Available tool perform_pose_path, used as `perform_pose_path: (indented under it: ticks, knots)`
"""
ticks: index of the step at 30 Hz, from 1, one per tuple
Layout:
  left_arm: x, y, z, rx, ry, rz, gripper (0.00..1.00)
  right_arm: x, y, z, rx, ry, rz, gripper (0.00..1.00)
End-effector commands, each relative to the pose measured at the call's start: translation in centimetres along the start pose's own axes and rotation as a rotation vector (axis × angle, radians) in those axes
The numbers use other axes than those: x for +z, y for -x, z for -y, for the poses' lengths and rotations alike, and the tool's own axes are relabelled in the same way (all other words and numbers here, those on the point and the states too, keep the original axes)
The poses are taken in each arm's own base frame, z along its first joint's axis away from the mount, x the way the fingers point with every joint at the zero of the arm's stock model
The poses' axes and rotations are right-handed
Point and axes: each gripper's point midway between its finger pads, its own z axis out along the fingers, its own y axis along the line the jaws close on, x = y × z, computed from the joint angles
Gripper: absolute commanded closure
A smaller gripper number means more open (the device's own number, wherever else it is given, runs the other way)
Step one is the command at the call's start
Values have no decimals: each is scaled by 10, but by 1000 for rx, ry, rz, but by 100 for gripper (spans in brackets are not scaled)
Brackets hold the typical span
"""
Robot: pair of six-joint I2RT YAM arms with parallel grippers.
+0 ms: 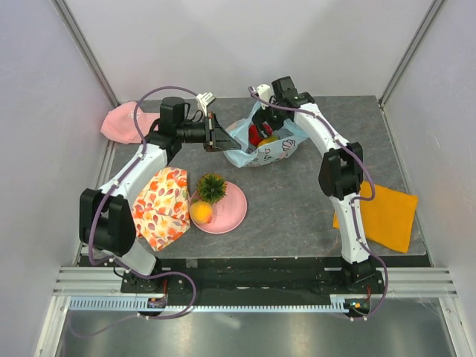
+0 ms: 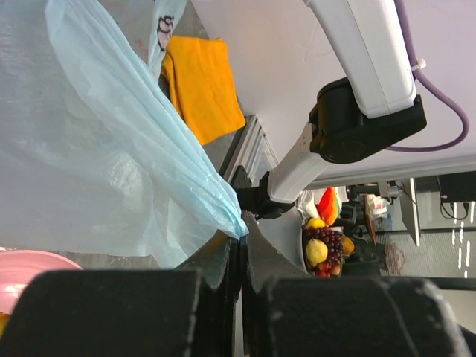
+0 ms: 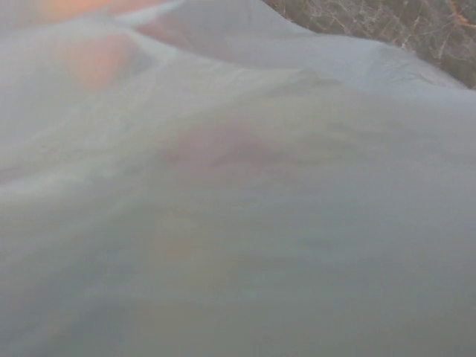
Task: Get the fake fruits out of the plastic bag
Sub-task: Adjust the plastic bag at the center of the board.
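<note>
The light-blue plastic bag (image 1: 281,151) lies at the back middle of the table with its mouth held open. My left gripper (image 1: 221,140) is shut on the bag's left edge, and the pinched film shows in the left wrist view (image 2: 236,232). My right gripper (image 1: 260,125) reaches into the bag's mouth from above; its fingers are hidden. A red bell pepper (image 1: 256,134) and a yellow fruit (image 1: 269,140) show inside the bag. The right wrist view shows only blurred bag film (image 3: 238,193) with faint orange and red shapes behind it. The orange ball (image 1: 201,213) and the mini pineapple (image 1: 212,187) sit on a pink plate (image 1: 232,210).
A floral orange-and-white cloth (image 1: 162,205) lies left of the plate. A flat orange cloth (image 1: 388,216) lies at the right, also in the left wrist view (image 2: 201,85). A pink cloth (image 1: 121,123) lies at the back left. White walls enclose the table.
</note>
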Motion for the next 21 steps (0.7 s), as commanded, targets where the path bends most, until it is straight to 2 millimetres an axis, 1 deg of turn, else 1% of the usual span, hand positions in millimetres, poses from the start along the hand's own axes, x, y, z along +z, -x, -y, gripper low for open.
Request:
perform_pose_path:
  ticks: [1,3,5,6,7,8,9,11,12,13,14,15,16,17,18,19,20,21]
  knots:
    - [-1,-8,13,3,-44,-31,98,9,10,0,44,3,35,2]
    - [0,-7,12,-1,-43,-32,99,12,9,4,47,-22,31,2]
    - [2,-7,12,-2,-47,-36,98,16,4,9,47,-47,15,5]
    - [3,-6,12,-5,-48,-38,98,16,2,9,45,-49,10,9]
    - [3,-5,14,0,-51,-39,99,16,0,11,38,-56,3,19]
    - [4,-6,14,-4,-52,-42,98,14,-3,12,38,-67,-11,24]
    - [5,-5,14,-3,-54,-42,98,12,-4,12,37,-65,-15,33]
    - [5,-5,15,0,-58,-45,98,3,-9,11,33,-54,-21,40]
    - [6,-4,15,0,-56,-44,98,-8,-4,12,32,-55,-7,47]
    - [7,-5,15,1,-57,-47,98,-9,-11,10,38,-47,-20,50]
    - [8,-6,15,-1,-57,-50,98,-13,-12,9,43,-48,-19,52]
    - [9,-8,17,4,-63,-56,98,-25,-6,11,44,-68,-5,53]
    - [10,-8,18,6,-66,-60,98,-30,-14,16,55,-95,-26,53]
    - [11,-10,20,11,-71,-65,98,-36,-16,22,68,-134,-32,53]
    - [11,-10,20,17,-72,-68,98,-53,-17,34,91,-169,-22,53]
    - [13,-13,23,18,-76,-76,98,-55,-32,37,117,-180,-54,53]
    - [14,-14,24,24,-79,-81,98,-62,-40,44,143,-197,-65,53]
    - [15,-15,26,33,-83,-86,98,-81,-46,59,189,-237,-59,53]
